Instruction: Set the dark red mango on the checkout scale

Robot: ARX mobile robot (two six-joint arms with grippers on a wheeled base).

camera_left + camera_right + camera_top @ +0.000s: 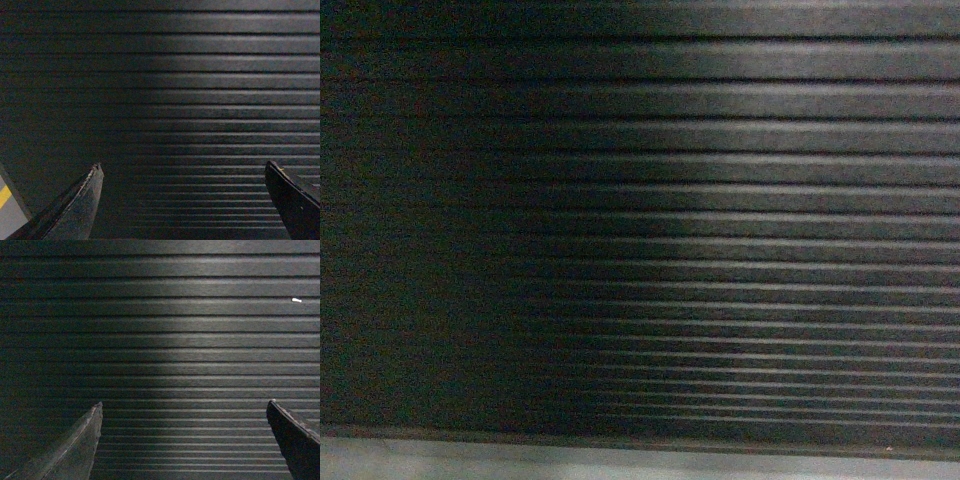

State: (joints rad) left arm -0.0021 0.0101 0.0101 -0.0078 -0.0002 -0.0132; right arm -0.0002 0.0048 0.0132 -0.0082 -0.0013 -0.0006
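The checkout [640, 200] fills every view with its dark ribbed front, slats running left to right, a grey base plinth [620, 462] below. The left gripper [182, 172] and right gripper [184, 410] are both spread wide, holding nothing. The mango is out of view.

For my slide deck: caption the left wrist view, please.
Open, empty left pincer facing the checkout's dark ribbed front.

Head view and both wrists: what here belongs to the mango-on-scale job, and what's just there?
Job:
checkout, ribbed front only
left gripper, open, empty
right gripper, open, empty
Mango, scale: not in view

Just there:
grey plinth
yellow floor line
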